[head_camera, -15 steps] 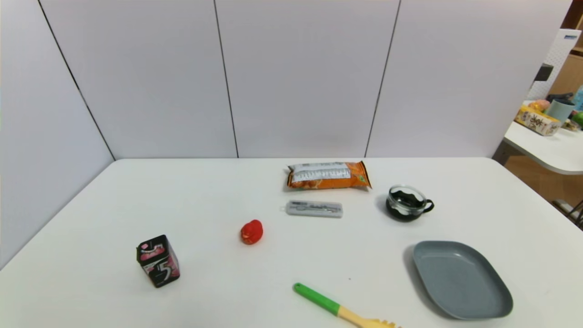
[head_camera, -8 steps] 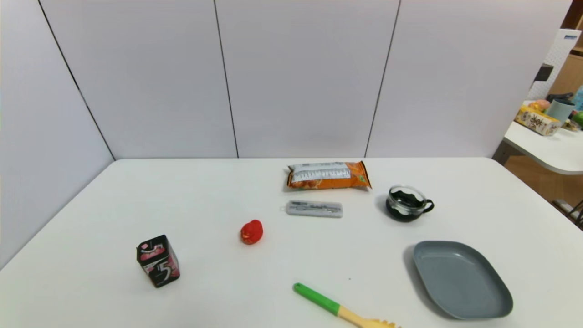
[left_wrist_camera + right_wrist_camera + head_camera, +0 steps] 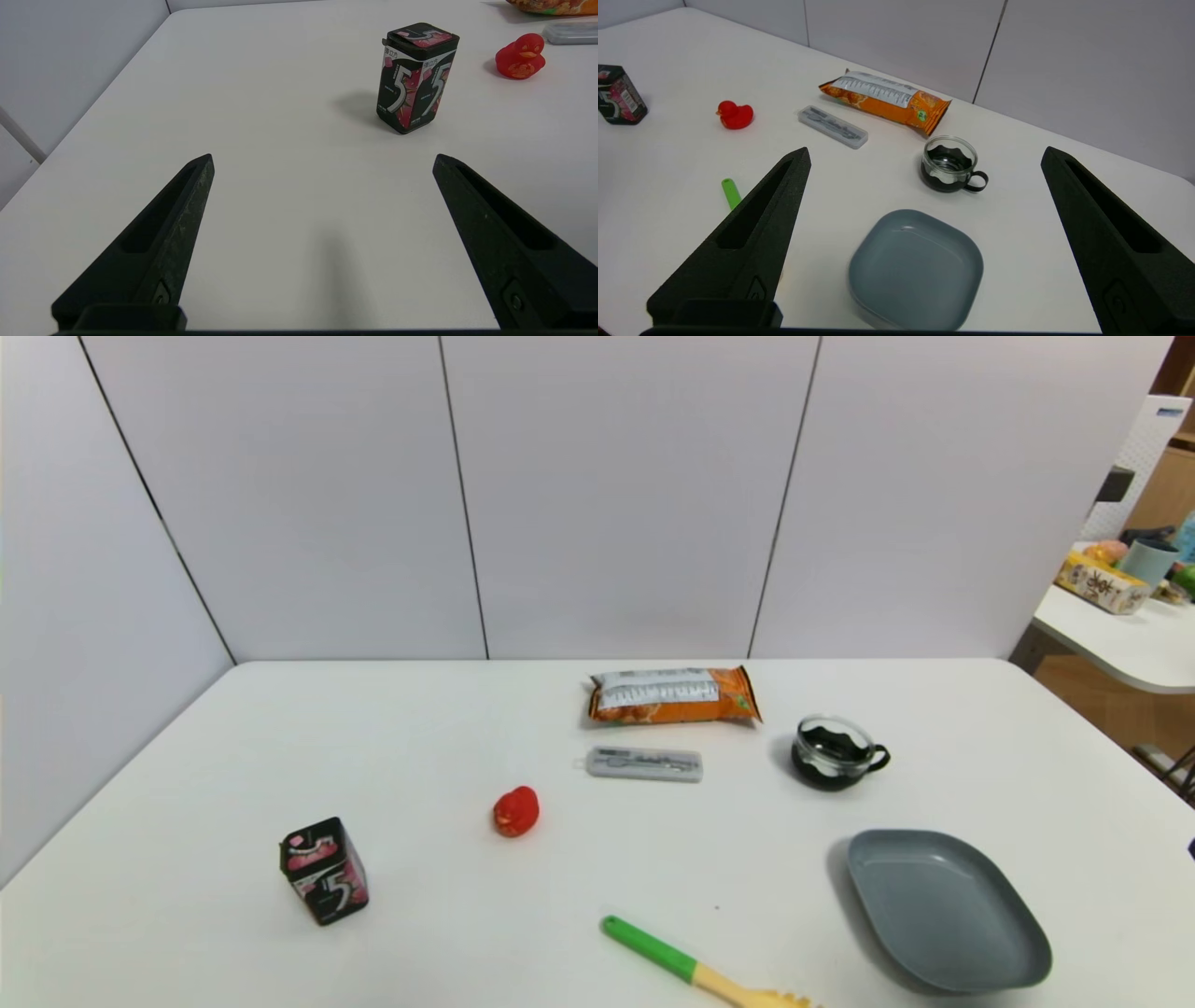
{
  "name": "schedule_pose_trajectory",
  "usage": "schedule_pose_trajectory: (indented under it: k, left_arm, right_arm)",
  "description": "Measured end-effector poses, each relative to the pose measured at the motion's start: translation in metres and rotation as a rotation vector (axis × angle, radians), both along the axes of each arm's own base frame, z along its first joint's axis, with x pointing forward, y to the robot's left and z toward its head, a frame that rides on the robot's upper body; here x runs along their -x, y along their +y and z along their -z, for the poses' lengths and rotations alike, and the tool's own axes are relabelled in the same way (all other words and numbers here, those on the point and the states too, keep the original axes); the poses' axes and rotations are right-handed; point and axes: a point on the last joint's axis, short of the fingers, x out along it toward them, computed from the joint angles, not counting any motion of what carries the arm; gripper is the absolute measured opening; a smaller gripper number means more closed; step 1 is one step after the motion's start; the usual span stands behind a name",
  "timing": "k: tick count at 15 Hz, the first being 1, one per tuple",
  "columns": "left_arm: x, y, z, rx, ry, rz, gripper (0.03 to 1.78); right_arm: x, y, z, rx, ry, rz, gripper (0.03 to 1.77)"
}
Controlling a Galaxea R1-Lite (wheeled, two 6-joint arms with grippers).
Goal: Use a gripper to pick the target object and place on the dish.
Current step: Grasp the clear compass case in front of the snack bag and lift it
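Starting the reach, the right end effector (image 3: 924,154) hangs wide above the dish (image 3: 920,303) and must, I judge, travel past the cup (image 3: 948,164) to the case (image 3: 832,127), close in front of the snack bag (image 3: 885,98), while the left end effector (image 3: 322,158) idles wide.

Even, bright light falls from overhead on the matte white bench (image 3: 233,747), with no glare on it. Shadows are soft and short: a faint one lies beside the black-and-pink gum box (image 3: 416,77), another hugs the shallow grey-blue rounded dish (image 3: 948,907) along its left rim. The small black glass cup with handle (image 3: 951,164) catches pale highlights on its rim. In the head view straight wall seams lean outward towards the edges.
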Motion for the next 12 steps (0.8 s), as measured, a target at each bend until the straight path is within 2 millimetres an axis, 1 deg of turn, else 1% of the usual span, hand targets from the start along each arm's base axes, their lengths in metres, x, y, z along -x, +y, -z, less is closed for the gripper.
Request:
schedule_pose_trajectory:
  k: [3,6,9,12]
  left_arm:
    - [0.0,0.0,0.0,0.0,0.0,0.0,1.69]
    - [0.0,0.0,0.0,0.0,0.0,0.0,1.69]
    - [0.0,0.0,0.0,0.0,0.0,0.0,1.69]
    - [0.0,0.0,0.0,0.0,0.0,0.0,1.69]
  right_arm:
    - [-0.025,-0.001,-0.011,0.019,0.043,-0.053,1.71]
    - [-0.055,-0.003,-0.022,0.048,0.066,-0.104,1.71]
    - [-0.085,-0.002,-0.026,0.09,0.095,-0.187,1.71]
    - [-0.117,0.003,-0.031,0.096,0.148,-0.251,1.71]
